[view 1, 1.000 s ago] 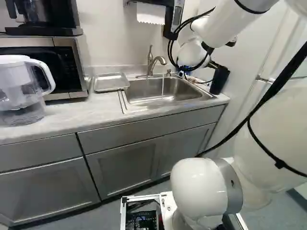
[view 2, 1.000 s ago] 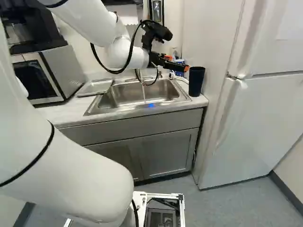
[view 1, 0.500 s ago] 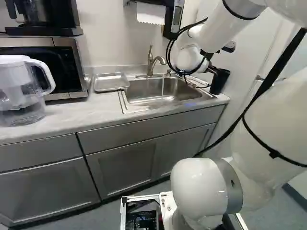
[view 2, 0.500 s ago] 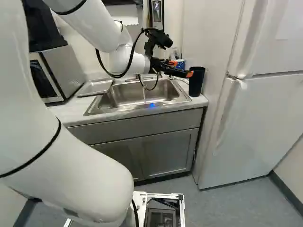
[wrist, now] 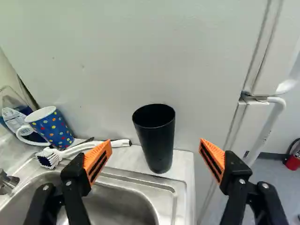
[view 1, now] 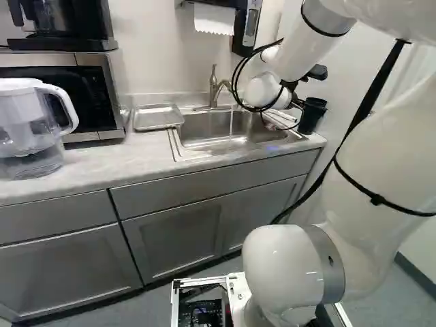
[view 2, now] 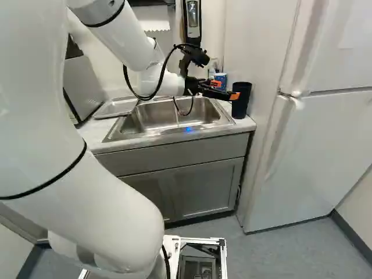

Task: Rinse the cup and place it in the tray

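Black cup (wrist: 157,140), blue polka-dotted mug (wrist: 50,128), white brush (wrist: 70,151)

- Bright, soft room light, all views
- Mild glare: white arm (view 2: 110,203), steel sink (view 2: 150,119)
- Blue light spot, sink's front rim
- Dark shadow under cabinets (view 1: 174,235)
- Wrist view: black cup (wrist: 157,143) interior near-black

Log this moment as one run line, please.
gripper: open | black cup: upright on counter beside sink, ahead of gripper, ungripped | faucet: running into sink | tray: on counter, sink's other side
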You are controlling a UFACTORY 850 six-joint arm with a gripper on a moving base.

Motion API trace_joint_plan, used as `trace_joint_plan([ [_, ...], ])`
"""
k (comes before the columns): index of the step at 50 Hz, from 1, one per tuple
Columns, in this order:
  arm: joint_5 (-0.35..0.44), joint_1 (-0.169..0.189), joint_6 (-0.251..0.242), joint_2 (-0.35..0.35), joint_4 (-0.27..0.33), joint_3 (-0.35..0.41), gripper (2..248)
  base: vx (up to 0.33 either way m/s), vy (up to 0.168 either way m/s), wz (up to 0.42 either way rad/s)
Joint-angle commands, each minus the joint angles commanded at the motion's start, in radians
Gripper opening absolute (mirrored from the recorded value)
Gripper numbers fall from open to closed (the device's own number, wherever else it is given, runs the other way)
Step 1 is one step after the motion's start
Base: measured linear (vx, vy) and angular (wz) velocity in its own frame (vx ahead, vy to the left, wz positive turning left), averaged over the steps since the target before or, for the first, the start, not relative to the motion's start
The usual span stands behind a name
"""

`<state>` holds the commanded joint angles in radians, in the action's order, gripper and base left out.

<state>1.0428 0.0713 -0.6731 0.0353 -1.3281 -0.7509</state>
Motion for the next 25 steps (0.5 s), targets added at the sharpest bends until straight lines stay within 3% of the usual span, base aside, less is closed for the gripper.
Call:
trace_joint_plan([
  [25, 0.054, -0.010, 0.000, -0.065, -0.012, -0.043, 247, 0.000, 0.000, 0.000],
])
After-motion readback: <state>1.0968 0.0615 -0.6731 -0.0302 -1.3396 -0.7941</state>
